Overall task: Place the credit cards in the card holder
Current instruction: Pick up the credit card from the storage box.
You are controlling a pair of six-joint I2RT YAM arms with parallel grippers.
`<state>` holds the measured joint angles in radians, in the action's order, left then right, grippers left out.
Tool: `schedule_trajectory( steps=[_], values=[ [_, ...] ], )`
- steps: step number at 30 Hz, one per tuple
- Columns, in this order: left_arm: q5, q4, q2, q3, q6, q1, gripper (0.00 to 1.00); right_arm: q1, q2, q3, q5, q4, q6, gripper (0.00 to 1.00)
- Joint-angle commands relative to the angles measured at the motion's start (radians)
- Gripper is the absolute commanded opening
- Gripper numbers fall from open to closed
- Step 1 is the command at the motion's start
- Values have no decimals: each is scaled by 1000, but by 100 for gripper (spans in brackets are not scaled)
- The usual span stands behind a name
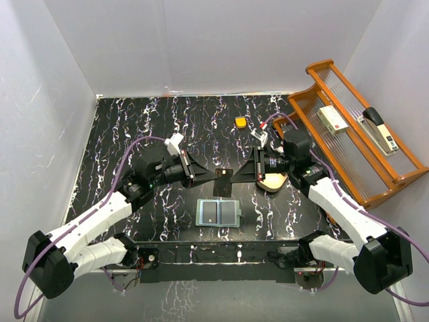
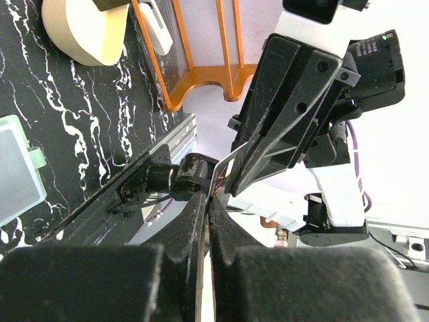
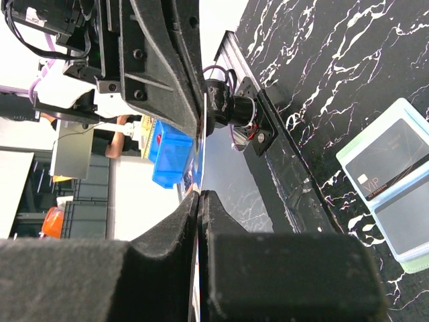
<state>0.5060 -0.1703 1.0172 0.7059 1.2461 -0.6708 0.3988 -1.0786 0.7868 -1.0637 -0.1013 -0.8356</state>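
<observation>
Swapping hands at frame centre, left gripper and right gripper both pinch one dark card, jaws nearly closed, above the open holder; next, one must release.

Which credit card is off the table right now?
The card pinched between left gripper and right gripper above the card holder; the VIP card lies flat inside it.

So it's a black marble-look counter with white veins, boxed in by plain white walls on three sides, orange wooden rack off to the right, blue bins past the near edge.
</observation>
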Motion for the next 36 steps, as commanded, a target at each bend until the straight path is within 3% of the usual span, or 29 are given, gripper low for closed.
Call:
schedule_trajectory(
  steps=[1, 6, 16, 19, 31, 36],
  values=[
    [36, -47, -34, -9, 28, 0, 0, -2, 26, -17, -22, 67, -12, 0],
    [42, -89, -60, -28, 45, 0, 0, -2, 25, -44, -34, 134, -86, 2],
    [-23, 27, -91, -18, -43, 0, 0, -2, 17, -38, 56, 56, -65, 33],
    [-47, 97, -83, 8, -95, 0, 0, -2, 16, -15, 115, -40, 3, 43],
    [-161, 316, 1, 51, -198, 0, 0, -2, -50, 27, 358, -343, 180, 43],
    [-157, 321, 61, 36, -207, 0, 0, 1, -74, -15, 412, -356, 191, 43]
  ],
)
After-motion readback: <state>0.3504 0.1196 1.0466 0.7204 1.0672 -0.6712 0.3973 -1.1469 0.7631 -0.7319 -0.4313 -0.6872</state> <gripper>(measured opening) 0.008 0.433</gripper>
